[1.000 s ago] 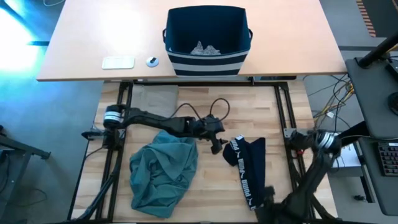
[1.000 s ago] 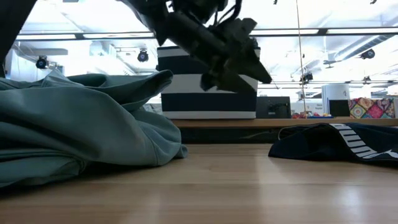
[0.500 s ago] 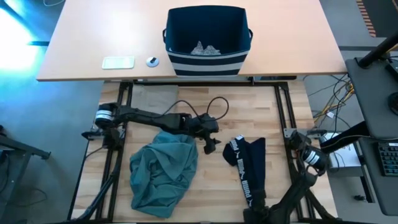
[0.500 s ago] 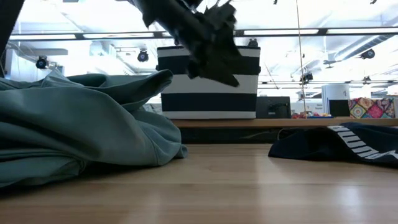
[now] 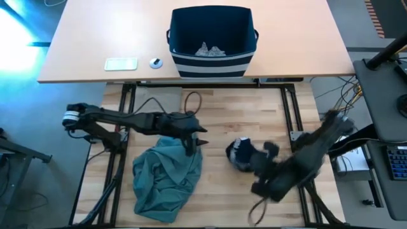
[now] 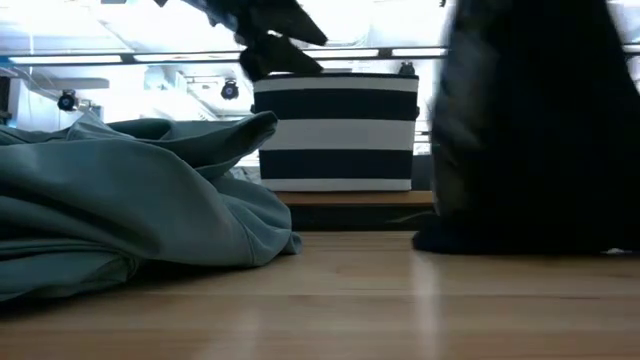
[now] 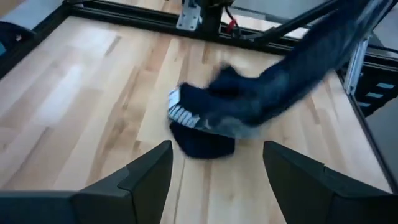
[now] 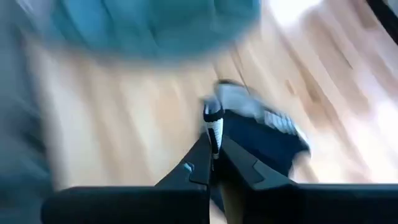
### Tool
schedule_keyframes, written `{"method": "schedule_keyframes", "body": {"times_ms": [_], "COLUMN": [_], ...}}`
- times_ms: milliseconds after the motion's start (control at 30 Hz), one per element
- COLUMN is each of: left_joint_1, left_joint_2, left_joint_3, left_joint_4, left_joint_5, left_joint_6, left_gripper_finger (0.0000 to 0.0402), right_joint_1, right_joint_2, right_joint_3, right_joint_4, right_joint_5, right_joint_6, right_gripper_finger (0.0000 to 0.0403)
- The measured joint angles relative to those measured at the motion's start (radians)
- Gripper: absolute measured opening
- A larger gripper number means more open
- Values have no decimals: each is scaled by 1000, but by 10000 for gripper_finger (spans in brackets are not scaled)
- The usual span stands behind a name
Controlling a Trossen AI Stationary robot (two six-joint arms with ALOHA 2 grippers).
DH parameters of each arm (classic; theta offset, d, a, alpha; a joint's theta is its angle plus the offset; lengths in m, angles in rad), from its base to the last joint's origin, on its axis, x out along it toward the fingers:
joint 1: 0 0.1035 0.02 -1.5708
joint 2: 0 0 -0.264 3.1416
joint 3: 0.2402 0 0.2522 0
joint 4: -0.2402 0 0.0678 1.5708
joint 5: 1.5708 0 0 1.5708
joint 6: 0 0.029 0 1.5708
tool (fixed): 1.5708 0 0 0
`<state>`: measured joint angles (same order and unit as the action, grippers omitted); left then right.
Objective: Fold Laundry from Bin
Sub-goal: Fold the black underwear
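The navy garment (image 5: 242,154), spread long and flat a second ago, now hangs from the right pincer, its lower end at the wooden counter (image 5: 216,114), white lettering showing only at its 9 o'clock edge. The right pincer (image 5: 262,154) has swept in from the 5 o'clock corner and now is raised above the counter, its fingers (image 8: 214,152) pressed together on a fold of the navy cloth with a white-printed band. The left pincer (image 5: 193,138) has drawn back toward 9 o'clock and hovers at the upper edge of the teal-green garment (image 5: 166,177), its two dark fingers (image 7: 146,174) spread well apart and holding nothing.

The teal-green piece is soft, thick cloth, lying in rumpled rounded folds at about 7 o'clock on the counter. The counter itself is pale wood in long planks.

At 12 o'clock, on the lighter tabletop beyond, stands the bin (image 5: 212,67), boxy navy fabric with white stripes near its base. Small grey pieces (image 5: 210,49) lie crumpled on its floor. A beige garment (image 5: 157,99) lies flat at roughly 10 o'clock.
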<state>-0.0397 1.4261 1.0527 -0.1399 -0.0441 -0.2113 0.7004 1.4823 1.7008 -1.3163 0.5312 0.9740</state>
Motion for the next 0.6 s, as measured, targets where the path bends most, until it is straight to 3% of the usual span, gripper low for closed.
{"method": "schedule_keyframes", "body": {"times_ms": [133,233,300,367,500,600], "left_joint_1": [-4,-15,-26,-31,-28,-29], "left_joint_2": [-65,-87,-87,-81,-47,1], "left_joint_3": [-51,-59,-57,-52,-51,-51], "left_joint_4": [43,80,97,117,127,129], "left_joint_5": [-10,-11,-10,-5,6,12], "left_joint_6": [-47,-65,-59,-57,-63,-85], "left_gripper_finger": [245,250,253,254,255,255], "right_joint_1": [-47,-55,-53,-47,-26,-2], "right_joint_2": [-154,-223,-253,-272,-277,-257], "right_joint_3": [8,-10,-11,-12,-45,-155], "right_joint_4": [337,635,696,600,121,-194], "right_joint_5": [77,44,-7,-7,17,-111], "right_joint_6": [-112,-262,-284,-201,196,523], "right_gripper_finger": [9,9,9,9,9,9]}}
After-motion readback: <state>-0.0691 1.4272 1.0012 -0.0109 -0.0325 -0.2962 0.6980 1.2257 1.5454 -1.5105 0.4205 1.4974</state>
